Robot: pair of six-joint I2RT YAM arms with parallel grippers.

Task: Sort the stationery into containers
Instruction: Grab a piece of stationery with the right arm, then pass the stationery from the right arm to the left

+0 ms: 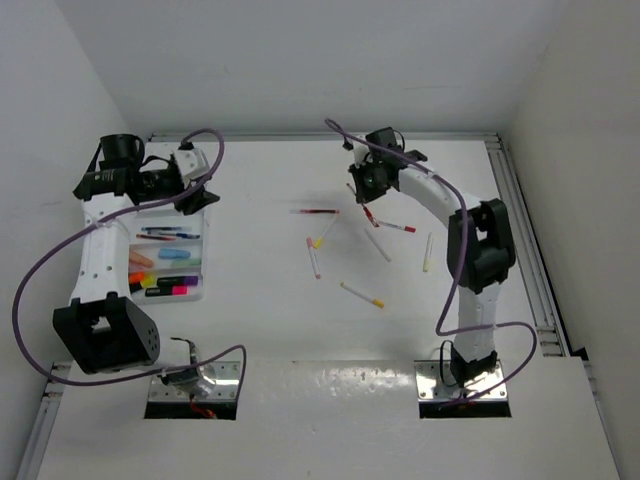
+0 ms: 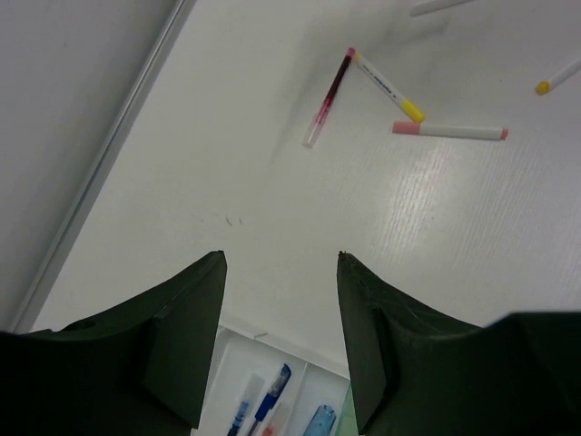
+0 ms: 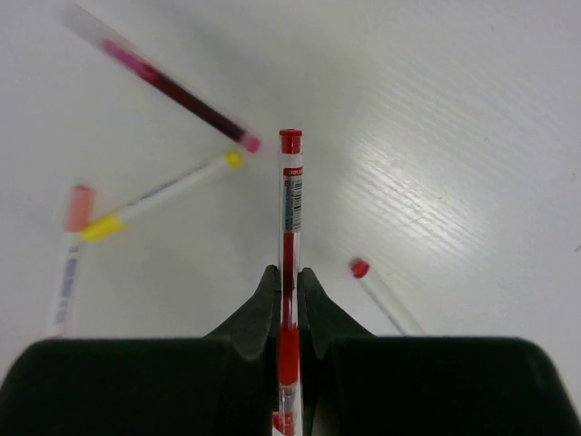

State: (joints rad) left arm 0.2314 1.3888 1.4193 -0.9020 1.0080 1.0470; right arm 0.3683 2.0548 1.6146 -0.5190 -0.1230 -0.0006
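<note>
right gripper (image 3: 288, 283) is clamped on a red pen (image 3: 289, 209), jaws almost closed with only the barrel between them. the pen pokes forward past the fingertips, red cap at its outer end. cannot tell if it touches the table (image 1: 260, 330). in the top view this gripper (image 1: 368, 185) is far, right of centre, over the scattered pens.

left gripper (image 2: 281, 265) is part open with nothing in it, over the far edge of the tray (image 1: 203, 262) on the left side. the tray's far slot holds blue pens (image 1: 170, 235). the near slots hold highlighters (image 1: 165, 284) in orange, blue, yellow and pink.

loose on the table mid-scene:
- magenta pen (image 1: 315, 211), farthest
- yellow-cap pen (image 1: 323, 236), one end touching or nearly touching the magenta pen's tip in the left wrist view
- pink-cap pen (image 1: 313, 258), just near of it
- yellow-tip pen (image 1: 362, 295), nearest to the arms
- red-cap pen (image 1: 398, 227), below the right gripper
- white pen (image 1: 378, 245), beside the red-cap pen
- pale yellow pen (image 1: 428, 252), farthest right, close to the right arm
</note>
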